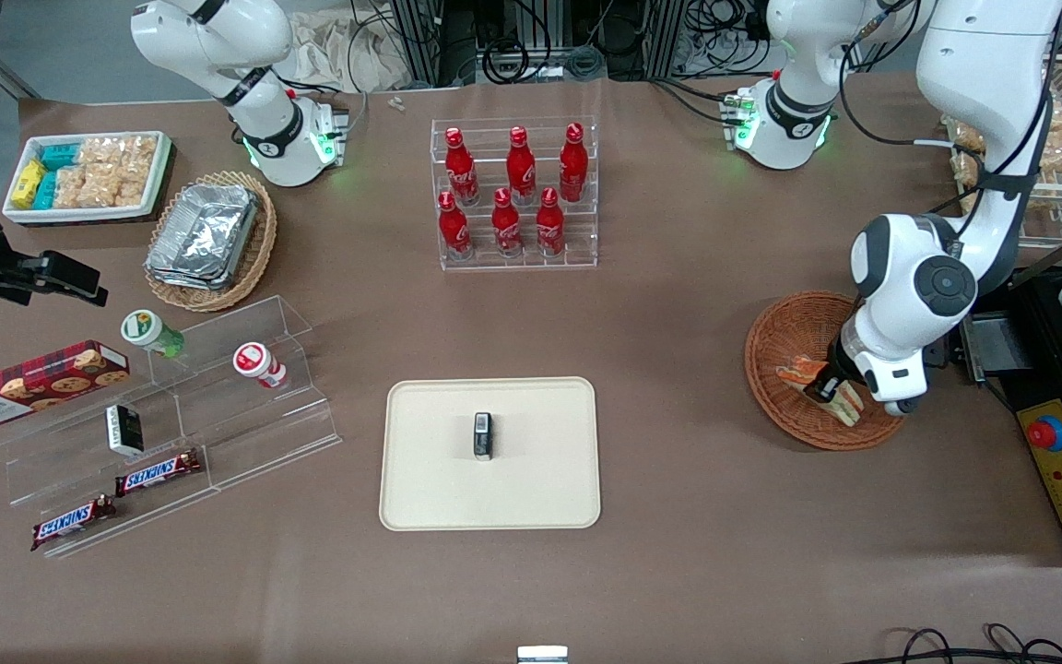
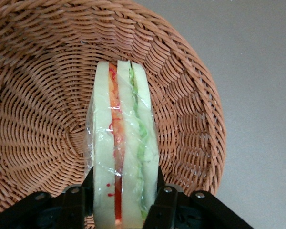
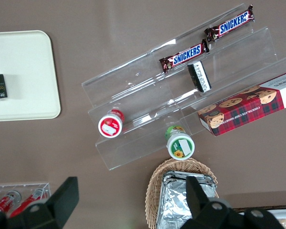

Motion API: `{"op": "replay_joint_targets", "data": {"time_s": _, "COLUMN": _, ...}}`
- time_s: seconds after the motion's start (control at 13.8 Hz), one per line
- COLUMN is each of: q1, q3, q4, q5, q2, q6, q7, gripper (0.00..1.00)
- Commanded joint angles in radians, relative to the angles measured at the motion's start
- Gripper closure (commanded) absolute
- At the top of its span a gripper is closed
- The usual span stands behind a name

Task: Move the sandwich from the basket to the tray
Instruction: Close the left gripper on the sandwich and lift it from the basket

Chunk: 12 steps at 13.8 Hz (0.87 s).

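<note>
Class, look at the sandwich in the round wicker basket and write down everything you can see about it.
The sandwich is a wedge wrapped in clear, crinkled film: three slices of white bread with an orange-red layer and a green leafy layer between them. It stands on edge inside the reddish-brown woven basket, toward the working arm's end of the table. The left arm's hand is shut on it, one finger pressed on each outer slice. It is not yet on the tray.
</note>
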Motion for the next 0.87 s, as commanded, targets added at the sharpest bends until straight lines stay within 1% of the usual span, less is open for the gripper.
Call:
{"op": "replay_joint_targets", "data": {"time_s": 0.0, "q1": 0.005, "q3": -0.001, "q4": -0.034, "q5": 0.019, "q2": -0.034, "q6": 0.052, "q7": 0.011, "gripper": 0.68}}
{"op": "replay_joint_targets", "data": {"time_s": 0.07, "q1": 0.005, "q3": -0.001, "q4": -0.031, "q5": 0.019, "q2": -0.040, "q6": 0.038, "q7": 0.019, "gripper": 0.77}}
{"op": "replay_joint_targets", "data": {"time_s": 0.14, "q1": 0.005, "q3": -0.001, "q4": -0.028, "q5": 0.019, "q2": -0.044, "q6": 0.021, "q7": 0.020, "gripper": 0.89}}
{"op": "replay_joint_targets", "data": {"time_s": 0.22, "q1": 0.003, "q3": -0.001, "q4": -0.027, "q5": 0.019, "q2": -0.053, "q6": 0.007, "q7": 0.022, "gripper": 1.00}}
{"op": "replay_joint_targets", "data": {"time_s": 0.36, "q1": 0.002, "q3": -0.003, "q4": -0.016, "q5": 0.019, "q2": -0.067, "q6": -0.005, "q7": 0.019, "gripper": 1.00}}
{"op": "replay_joint_targets", "data": {"time_s": 0.43, "q1": 0.002, "q3": -0.004, "q4": 0.008, "q5": 0.019, "q2": -0.073, "q6": -0.051, "q7": 0.019, "gripper": 1.00}}
{"op": "replay_joint_targets", "data": {"time_s": 0.51, "q1": 0.000, "q3": -0.004, "q4": 0.059, "q5": 0.018, "q2": -0.083, "q6": -0.135, "q7": 0.019, "gripper": 1.00}}
{"op": "replay_joint_targets", "data": {"time_s": 0.65, "q1": 0.000, "q3": -0.007, "q4": 0.195, "q5": 0.016, "q2": -0.092, "q6": -0.366, "q7": 0.023, "gripper": 1.00}}
{"op": "replay_joint_targets", "data": {"time_s": 0.8, "q1": -0.003, "q3": -0.007, "q4": 0.295, "q5": 0.013, "q2": -0.118, "q6": -0.515, "q7": 0.072, "gripper": 1.00}}
